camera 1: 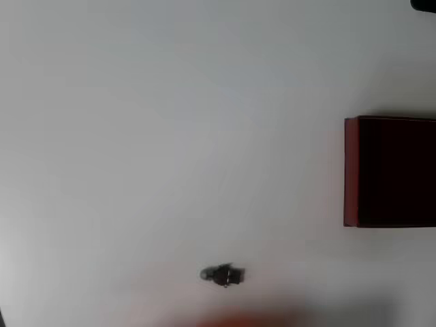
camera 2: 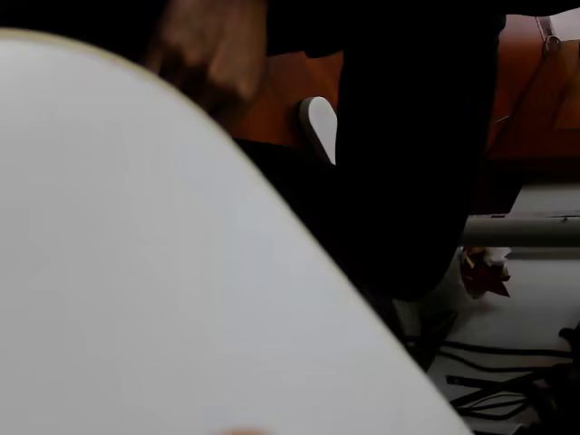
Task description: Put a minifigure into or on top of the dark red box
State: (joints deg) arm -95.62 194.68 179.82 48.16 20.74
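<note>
In the overhead view the minifigure (camera 1: pixel 223 274), tiny and dark grey-black, lies on its side on the white table near the bottom, midway across. The dark red box (camera 1: pixel 351 170) stands at the right edge, cut off by the frame, its near-black inside facing up. It is far to the right of the figure and higher in the picture. A blurred orange strip of my gripper (camera 1: pixel 248 320) shows at the bottom edge, just below and right of the figure. Its jaws are out of frame.
The wrist view looks across the white table (camera 2: pixel 136 272) to its curved edge. Beyond it are a person's hand (camera 2: pixel 204 50), dark-clothed legs, a white shoe (camera 2: pixel 319 127) and cables on the floor (camera 2: pixel 507 381). A dark object (camera 1: pixel 424 4) sits in the overhead view's top right corner.
</note>
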